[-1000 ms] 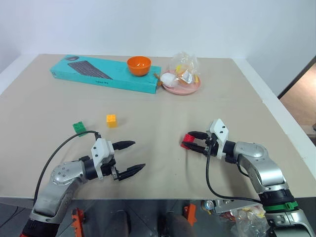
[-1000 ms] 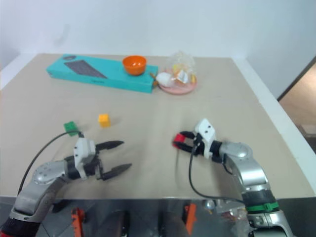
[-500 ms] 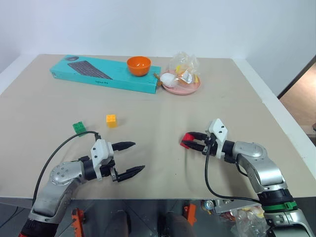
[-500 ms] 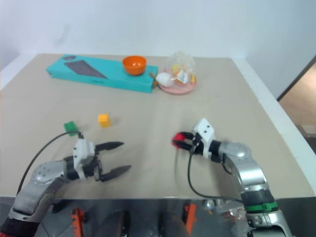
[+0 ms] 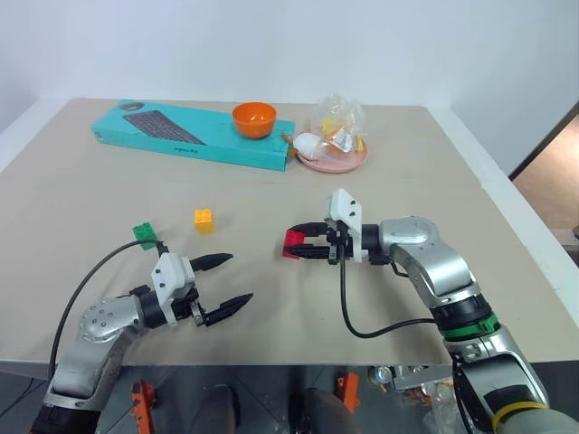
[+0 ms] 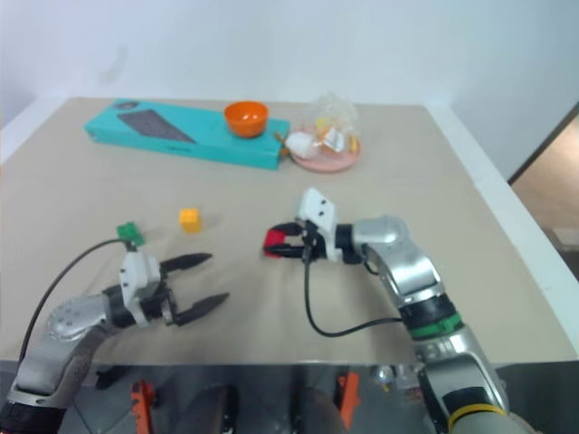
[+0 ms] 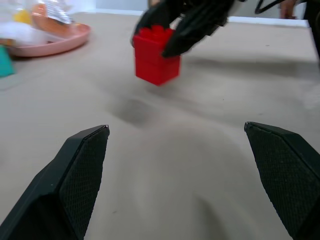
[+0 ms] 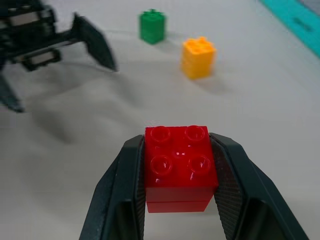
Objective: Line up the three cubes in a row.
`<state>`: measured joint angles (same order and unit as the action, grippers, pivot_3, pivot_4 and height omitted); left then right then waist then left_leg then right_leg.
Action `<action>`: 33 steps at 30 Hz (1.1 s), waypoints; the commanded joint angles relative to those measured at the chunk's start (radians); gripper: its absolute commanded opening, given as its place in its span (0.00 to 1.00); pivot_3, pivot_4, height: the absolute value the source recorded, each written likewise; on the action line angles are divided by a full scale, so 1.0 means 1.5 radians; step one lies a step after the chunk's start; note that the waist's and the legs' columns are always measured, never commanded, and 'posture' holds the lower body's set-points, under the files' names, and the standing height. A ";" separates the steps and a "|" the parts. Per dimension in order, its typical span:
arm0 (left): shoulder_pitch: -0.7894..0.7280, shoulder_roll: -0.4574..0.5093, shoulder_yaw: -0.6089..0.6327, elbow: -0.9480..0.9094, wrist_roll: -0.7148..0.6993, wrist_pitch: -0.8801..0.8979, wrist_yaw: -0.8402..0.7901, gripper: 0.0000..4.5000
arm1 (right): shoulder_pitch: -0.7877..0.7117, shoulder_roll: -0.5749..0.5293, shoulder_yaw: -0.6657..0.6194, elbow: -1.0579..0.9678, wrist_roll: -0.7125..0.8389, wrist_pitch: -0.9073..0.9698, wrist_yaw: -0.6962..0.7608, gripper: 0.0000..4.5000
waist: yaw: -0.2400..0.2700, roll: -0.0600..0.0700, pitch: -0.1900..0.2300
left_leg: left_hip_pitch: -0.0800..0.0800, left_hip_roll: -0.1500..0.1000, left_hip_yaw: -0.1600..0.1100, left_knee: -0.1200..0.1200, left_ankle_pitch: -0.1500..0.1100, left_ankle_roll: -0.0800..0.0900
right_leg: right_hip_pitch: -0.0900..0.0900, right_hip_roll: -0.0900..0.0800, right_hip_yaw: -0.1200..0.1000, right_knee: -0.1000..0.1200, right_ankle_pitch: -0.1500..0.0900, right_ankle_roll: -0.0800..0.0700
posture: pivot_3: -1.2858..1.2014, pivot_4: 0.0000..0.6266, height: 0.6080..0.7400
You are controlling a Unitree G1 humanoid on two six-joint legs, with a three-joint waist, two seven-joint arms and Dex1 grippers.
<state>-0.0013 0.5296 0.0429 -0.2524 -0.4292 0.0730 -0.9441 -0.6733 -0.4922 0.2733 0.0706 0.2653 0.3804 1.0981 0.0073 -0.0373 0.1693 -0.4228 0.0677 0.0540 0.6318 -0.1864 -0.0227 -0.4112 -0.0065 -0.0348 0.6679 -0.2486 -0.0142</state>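
Red cube clamped in right hand, lifted off mid-tabletop. Yellow-orange cube and green cube toward left edge, leftward of it. Left hand wide, empty, near front edge.

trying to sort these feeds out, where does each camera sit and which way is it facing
Left eye and right eye views: on the head, looking forward and down over the table; both arms show, left gripper open, right gripper shut on the red cube.
Left wrist view: along its own spread fingers, facing the red cube, which hangs above the tabletop.
Right wrist view: along its own fingers, facing the yellow-orange cube, the green cube and the left gripper.
Shared: every view shows the red cube.
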 commanded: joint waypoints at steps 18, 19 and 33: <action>0.026 -0.005 -0.001 -0.044 0.005 -0.011 0.046 1.00 | -0.052 0.042 0.036 0.135 -0.064 -0.093 0.082 0.27 | 0.000 0.001 0.000 | 0.000 0.000 0.000 0.000 0.000 0.000 | 0.000 0.000 0.000 0.000 0.000 0.000 | 0.52 0.24 1.00; 0.026 -0.006 -0.002 -0.045 0.005 -0.010 0.047 1.00 | -0.052 0.044 0.036 0.138 -0.066 -0.096 0.082 0.27 | 0.000 0.001 0.000 | 0.000 0.000 0.000 0.000 0.000 0.000 | 0.000 0.000 0.000 0.000 0.000 0.000 | 0.52 0.24 1.00; 0.024 -0.009 -0.001 -0.039 0.010 -0.006 0.059 1.00 | -0.043 0.040 0.007 0.111 -0.062 -0.092 0.067 0.99 | 0.000 0.001 0.001 | 0.000 0.000 0.000 0.000 0.000 0.000 | 0.000 0.000 0.000 0.000 0.000 0.000 | 0.52 0.24 1.00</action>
<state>0.0389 0.5204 0.0352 -0.2866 -0.4123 0.0678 -0.8670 -0.7241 -0.4219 0.3291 0.2911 0.1530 0.2450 1.2085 0.0074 -0.0358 0.1703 -0.4228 0.0682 0.0546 0.6318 -0.1864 -0.0227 -0.4117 -0.0067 -0.0345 0.6680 -0.2482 -0.0147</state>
